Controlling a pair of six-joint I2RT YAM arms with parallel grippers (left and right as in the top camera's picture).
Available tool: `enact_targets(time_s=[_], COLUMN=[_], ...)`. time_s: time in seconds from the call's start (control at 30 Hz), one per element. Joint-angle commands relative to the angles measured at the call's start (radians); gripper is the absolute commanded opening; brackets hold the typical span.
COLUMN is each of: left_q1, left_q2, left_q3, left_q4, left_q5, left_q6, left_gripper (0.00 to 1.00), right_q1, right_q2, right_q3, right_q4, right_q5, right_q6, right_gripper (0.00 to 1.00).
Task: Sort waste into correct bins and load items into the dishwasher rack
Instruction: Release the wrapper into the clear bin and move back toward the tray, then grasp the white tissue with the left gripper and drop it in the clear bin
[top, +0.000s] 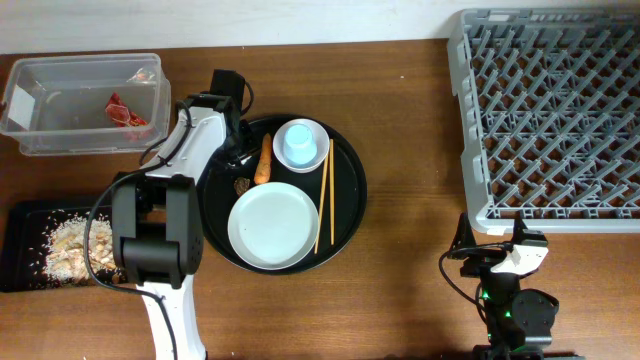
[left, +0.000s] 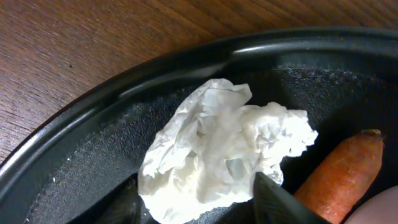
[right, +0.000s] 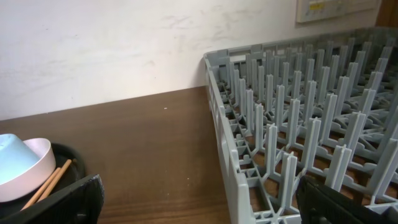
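Waste sorting is the step in hand. The left gripper (left: 196, 202) straddles a crumpled white tissue (left: 217, 149) lying near the rim of the round black tray (left: 93, 106), just beside an orange carrot piece (left: 339, 171). Its jaws flank the tissue, but I cannot tell whether they pinch it yet. The next move likely calls for a firm pinch, a lift, then a carry to the clear rectangular plastic box (top: 85, 100). The right gripper (right: 199, 193) hangs spread wide and empty.
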Motion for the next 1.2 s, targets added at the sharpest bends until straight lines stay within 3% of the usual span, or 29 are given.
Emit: enact_targets(time_s=[0.0, 0.17, 0.33, 0.57, 0.7, 0.83, 0.97, 1.07, 1.17], left_q1=[-0.005, -0.005, -0.005, -0.005, -0.004, 0.024, 0.099, 0.183, 0.265], left_q2=[0.039, 0.031, -0.040, -0.262, -0.362, -0.353, -0.306, -0.247, -0.201], left_q3=[-0.005, -0.002, -0.002, 0.001, 0.001, 0.001, 0.001, 0.001, 0.001], left_q4=[-0.002, -0.008, -0.016, 0.016, 0.114, 0.248, 0.414, 0.523, 0.541], left_q5=[-0.020, -0.047, -0.048, -0.119, -0.465, -0.633, -0.624, -0.518, -0.399], left_q6=[-0.003, -0.003, -0.003, -0.002, -0.003, -0.002, 0.069, 0.169, 0.183], left_gripper=[0.47, 0.33, 0.01, 0.01, 0.01, 0.01, 0.01, 0.01, 0.01], right_q1=[0.005, 0.005, 0.005, 0.005, 0.005, 0.005, 0.005, 0.005, 0.005], right_q2=[-0.006, -0.006, -0.006, -0.006, -0.006, -0.006, -0.006, -0.006, -0.006], right_q3=[-0.003, -0.003, -0.003, -0.003, -0.003, -0.003, -0.003, -0.003, -0.003], right_q4=[-0.009, -0.009, -0.009, -0.009, -0.009, -0.009, -0.009, -0.009, -0.009], right_q5=[0.016, 0.016, 0.016, 0.016, 0.016, 0.016, 0.016, 0.016, 0.016], right_q6=[0.008, 0.008, 0.008, 0.008, 0.008, 0.008, 0.008, 0.008, 0.008], right_gripper=[0.98, 0.98, 0.98, 0.98, 0.98, 0.98, 0.98, 0.98, 0.98])
